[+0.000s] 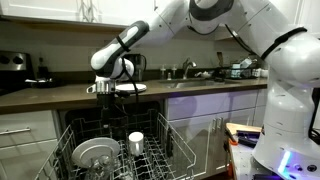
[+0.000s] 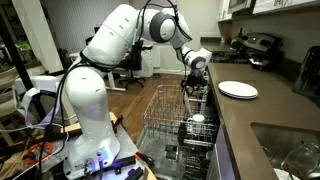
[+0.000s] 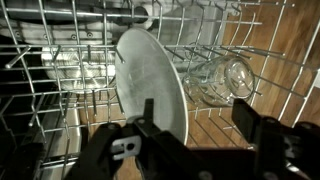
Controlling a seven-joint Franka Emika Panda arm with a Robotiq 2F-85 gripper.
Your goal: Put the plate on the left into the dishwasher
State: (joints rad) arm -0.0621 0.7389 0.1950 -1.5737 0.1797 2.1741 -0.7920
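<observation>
Wrist view: dishwasher rack [image 3: 40, 95] at left, plate [image 3: 150, 75] standing on edge between its wires, glass [image 3: 225, 78] just right. Gripper [image 3: 196, 120] jaws stand apart, clamping nothing. Lift straight up so your fingers clear the rim and the glass.

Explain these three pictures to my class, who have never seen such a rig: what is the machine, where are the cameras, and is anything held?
The white machine is a robot arm working over an open dishwasher. Two pictures come from cameras standing in the kitchen; the third looks out from the arm's wrist. Its fingers stand apart and hold nothing. Beyond them a white plate stands on edge in the pulled-out wire rack, beside a glass. A second plate lies on the dark counter.
</observation>
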